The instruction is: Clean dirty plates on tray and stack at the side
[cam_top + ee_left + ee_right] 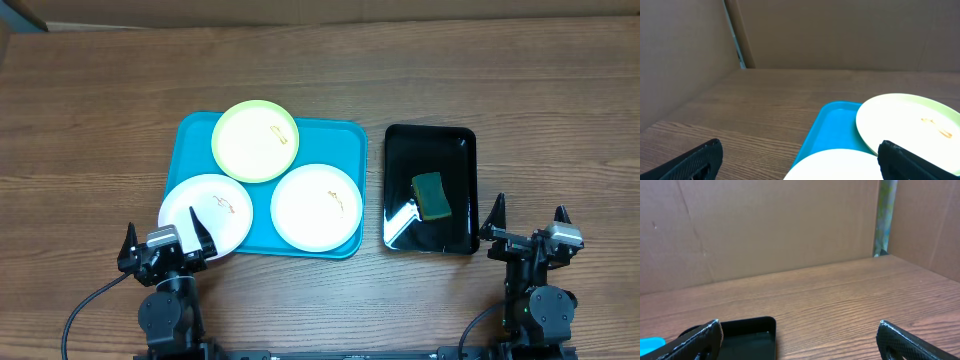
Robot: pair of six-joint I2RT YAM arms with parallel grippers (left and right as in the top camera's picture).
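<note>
Since left gripper (165,240) and right gripper (528,216) both sit wide open, empty: right should probably grab sponge (431,195) off black tray (400,140) squarely before wiping smeared plates (316,206).

The left gripper (164,238) sits at about 7 o'clock in the overhead view and the right gripper (528,228) at about 5 o'clock, both low by the near edge. Each is aimed toward 12 o'clock, with its jaws spread wide and holding nothing.
</note>
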